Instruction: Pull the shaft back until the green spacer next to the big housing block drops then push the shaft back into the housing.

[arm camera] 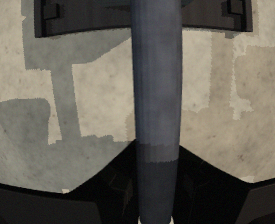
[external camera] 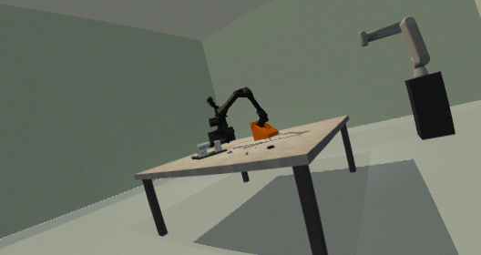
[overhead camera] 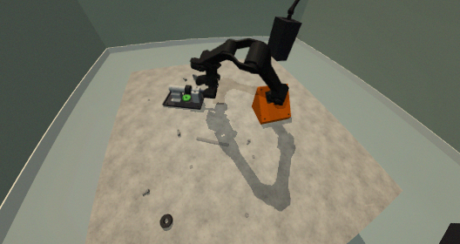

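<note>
The dark base plate (overhead camera: 185, 105) (arm camera: 88, 22) stands at the table's far left in the top view. It bears the big pale housing block (overhead camera: 176, 94) (external camera: 202, 149) and a smaller pale block (overhead camera: 197, 97) (external camera: 218, 146). The green spacer (overhead camera: 186, 98) (external camera: 211, 153) lies low between the blocks and looks off the shaft. A black spacer (overhead camera: 188, 89) stands higher, at shaft level. My gripper (overhead camera: 209, 94) (arm camera: 150, 145) is shut on the shaft (arm camera: 157, 75), whose blue-grey length runs toward the plate. How deep the shaft sits in the housing is hidden.
The orange arm mount (overhead camera: 272, 106) (external camera: 263, 131) stands right of the plate. A grey bar (overhead camera: 212, 141), small screws (overhead camera: 145, 193) (overhead camera: 179, 133) and a black ring (overhead camera: 169, 220) lie on the table. A black pedestal (overhead camera: 284, 38) with another arm stands behind the table.
</note>
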You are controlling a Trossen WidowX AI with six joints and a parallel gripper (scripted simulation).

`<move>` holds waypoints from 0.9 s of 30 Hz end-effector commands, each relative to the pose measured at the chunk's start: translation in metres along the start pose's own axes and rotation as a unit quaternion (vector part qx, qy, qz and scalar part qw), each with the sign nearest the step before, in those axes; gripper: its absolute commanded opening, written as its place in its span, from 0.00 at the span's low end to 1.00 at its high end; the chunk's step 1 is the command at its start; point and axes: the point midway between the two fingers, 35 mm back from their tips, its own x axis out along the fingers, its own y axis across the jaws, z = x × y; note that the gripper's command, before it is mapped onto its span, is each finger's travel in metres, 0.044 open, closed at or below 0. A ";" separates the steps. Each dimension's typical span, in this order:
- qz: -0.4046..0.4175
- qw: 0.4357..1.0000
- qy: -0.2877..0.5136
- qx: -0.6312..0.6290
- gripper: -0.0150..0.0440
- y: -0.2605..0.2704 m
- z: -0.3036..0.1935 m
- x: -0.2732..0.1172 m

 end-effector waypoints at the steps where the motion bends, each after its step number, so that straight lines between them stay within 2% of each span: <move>1: 0.001 1.000 -0.006 -0.001 0.25 0.001 0.006 -0.001; 27: 0.001 1.000 -0.006 -0.001 0.25 0.001 0.016 -0.002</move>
